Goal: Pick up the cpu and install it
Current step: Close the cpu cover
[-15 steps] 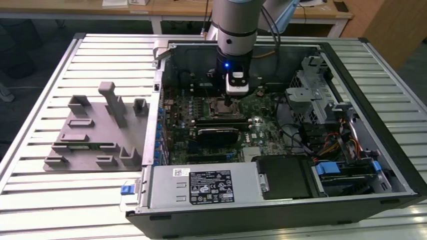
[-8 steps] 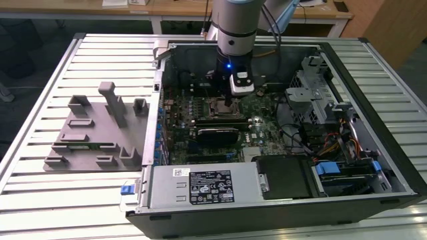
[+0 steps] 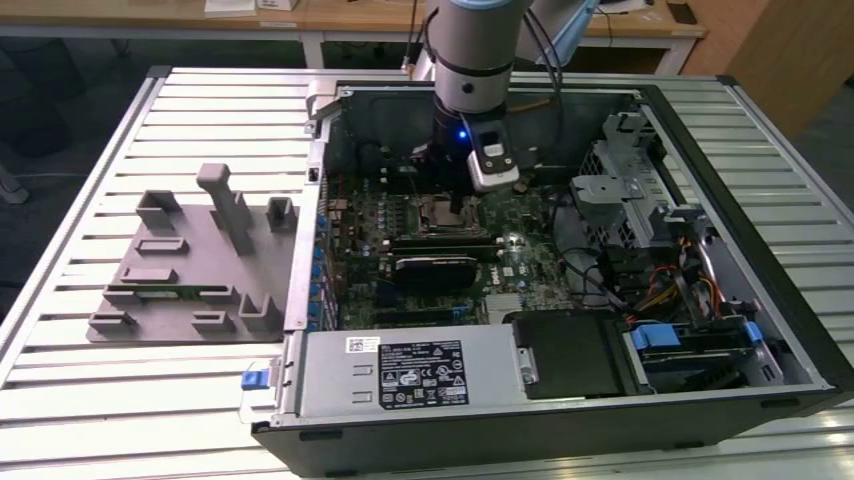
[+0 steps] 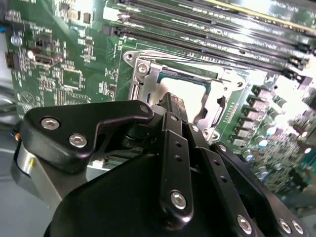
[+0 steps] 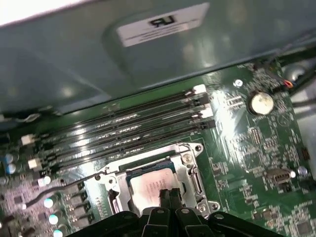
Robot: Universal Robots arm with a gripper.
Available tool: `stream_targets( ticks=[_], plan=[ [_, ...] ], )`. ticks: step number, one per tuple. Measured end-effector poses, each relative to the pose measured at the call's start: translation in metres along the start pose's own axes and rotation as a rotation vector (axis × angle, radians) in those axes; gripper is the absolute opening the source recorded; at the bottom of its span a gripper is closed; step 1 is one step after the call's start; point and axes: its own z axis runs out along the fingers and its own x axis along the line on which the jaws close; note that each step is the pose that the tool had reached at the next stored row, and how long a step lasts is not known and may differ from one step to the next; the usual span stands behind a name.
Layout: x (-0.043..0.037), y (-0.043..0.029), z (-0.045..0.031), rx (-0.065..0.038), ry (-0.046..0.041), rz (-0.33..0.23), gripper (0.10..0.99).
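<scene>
The cpu [image 5: 150, 186] lies flat inside the metal-framed socket [image 5: 190, 173] on the green motherboard, its silvery top facing up; it also appears in the second wrist view as the cpu [image 4: 190, 91]. My gripper [image 5: 169, 196] hangs right over the chip's near edge with its two dark fingertips pressed together and nothing between them. Whether the tips touch the chip I cannot tell. In the exterior view the arm [image 3: 474, 60] reaches down into the open computer case above the socket [image 3: 447, 212].
Several memory slots [image 5: 123, 129] run beside the socket, and a thin socket lever [image 5: 59, 183] sticks out. A black card [image 3: 434, 268], power supply [image 3: 400, 370] and drive cage [image 3: 627, 200] crowd the case. A grey fixture [image 3: 187, 260] stands on the table at the exterior view's left.
</scene>
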Motion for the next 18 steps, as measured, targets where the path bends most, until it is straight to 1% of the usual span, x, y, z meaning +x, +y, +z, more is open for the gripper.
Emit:
stream_targets(
  ticks=[13, 18],
  plan=[
    [0.0000, -0.0001, 0.0029, -0.004, 0.0036, -0.236, 0.106],
    [0.0001, 0.0000, 0.0030, -0.005, 0.0045, -0.299, 0.106]
  ],
)
